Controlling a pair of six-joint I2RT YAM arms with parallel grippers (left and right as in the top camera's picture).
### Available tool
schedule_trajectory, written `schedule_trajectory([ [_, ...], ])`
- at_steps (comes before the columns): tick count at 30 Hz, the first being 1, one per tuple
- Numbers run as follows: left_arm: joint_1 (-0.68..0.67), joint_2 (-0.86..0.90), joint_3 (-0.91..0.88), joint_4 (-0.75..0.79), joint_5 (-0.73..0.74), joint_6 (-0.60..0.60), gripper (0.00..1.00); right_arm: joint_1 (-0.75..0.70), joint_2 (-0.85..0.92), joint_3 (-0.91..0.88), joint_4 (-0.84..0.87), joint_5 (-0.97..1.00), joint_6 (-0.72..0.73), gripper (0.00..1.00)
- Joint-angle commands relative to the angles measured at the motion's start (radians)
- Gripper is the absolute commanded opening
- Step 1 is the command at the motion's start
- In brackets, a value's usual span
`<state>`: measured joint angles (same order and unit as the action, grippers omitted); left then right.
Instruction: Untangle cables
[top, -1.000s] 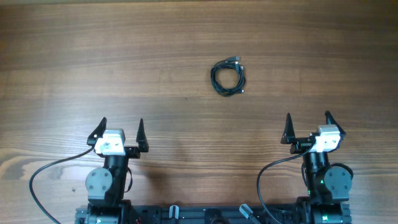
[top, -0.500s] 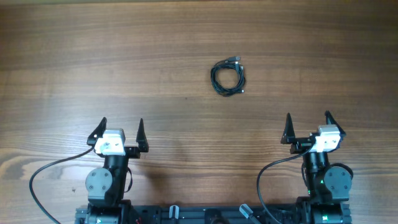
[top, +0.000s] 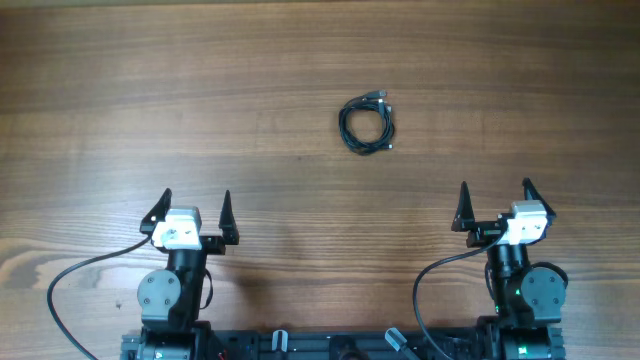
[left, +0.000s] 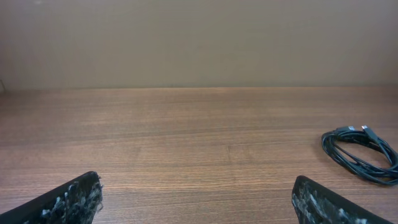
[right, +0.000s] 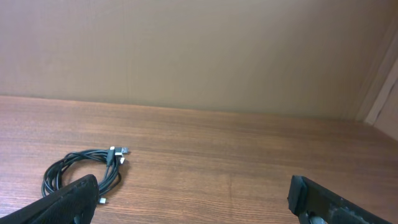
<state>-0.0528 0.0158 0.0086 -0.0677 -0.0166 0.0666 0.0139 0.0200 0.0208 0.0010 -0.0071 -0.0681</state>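
Note:
The cables lie as one small coil of thin black cords with small plug ends on the wooden table, right of centre and toward the far side. The coil also shows at the right edge of the left wrist view and at the lower left of the right wrist view. My left gripper is open and empty near the front left, far from the coil. My right gripper is open and empty near the front right, with the coil ahead of it to the left.
Thicker black wires loop from the grippers back toward the front edge. A plain beige wall rises behind the table's far edge.

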Motion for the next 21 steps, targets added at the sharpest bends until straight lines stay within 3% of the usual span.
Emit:
schedule_trajectory([
  [1,0.005,0.004,-0.003,-0.004,-0.006,0.008,1.0,-0.004,-0.011,-0.015,0.003,-0.013,0.016,1.0],
  [5,0.005,0.004,-0.003,-0.004,-0.006,0.008,1.0,-0.004,-0.011,-0.015,0.003,-0.013,0.016,1.0],
  [7,0.005,0.004,-0.003,0.035,-0.076,0.012,1.0,-0.004,-0.011,-0.015,0.003,-0.013,0.016,1.0],
  [15,0.005,0.004,0.013,0.031,0.066,0.003,1.0,-0.004,-0.011,-0.015,0.003,-0.013,0.016,1.0],
  [21,0.005,0.052,0.328,-0.331,-0.045,-0.048,1.0,-0.004,-0.011,-0.015,0.003,-0.013,0.016,1.0],
])
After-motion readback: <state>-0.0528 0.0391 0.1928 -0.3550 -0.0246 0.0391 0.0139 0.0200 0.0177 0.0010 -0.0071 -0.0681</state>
